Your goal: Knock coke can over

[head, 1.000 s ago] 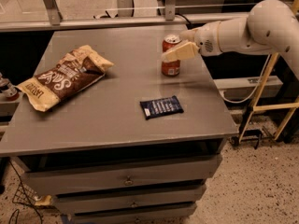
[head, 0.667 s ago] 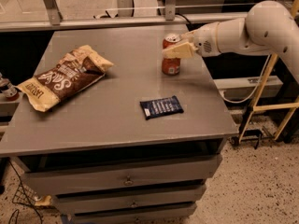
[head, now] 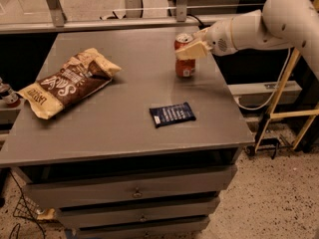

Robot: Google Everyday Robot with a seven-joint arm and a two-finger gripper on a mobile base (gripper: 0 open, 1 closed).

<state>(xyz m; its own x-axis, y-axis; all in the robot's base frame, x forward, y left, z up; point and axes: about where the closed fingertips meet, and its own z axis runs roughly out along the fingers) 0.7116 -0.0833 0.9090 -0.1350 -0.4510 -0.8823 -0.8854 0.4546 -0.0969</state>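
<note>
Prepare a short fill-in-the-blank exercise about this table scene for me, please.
The coke can stands ___ on the table.
The end effector is against the can's ___ part, near its rim.
The chip bag lies toward the picture's ___ edge.
The flat packet nearer the camera is dark ___.
Missing: upright; upper; left; blue.

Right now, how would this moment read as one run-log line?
cream two-finger gripper at upper part of small red metal coke can | can standing on grey table | knock-over not yet done
</note>
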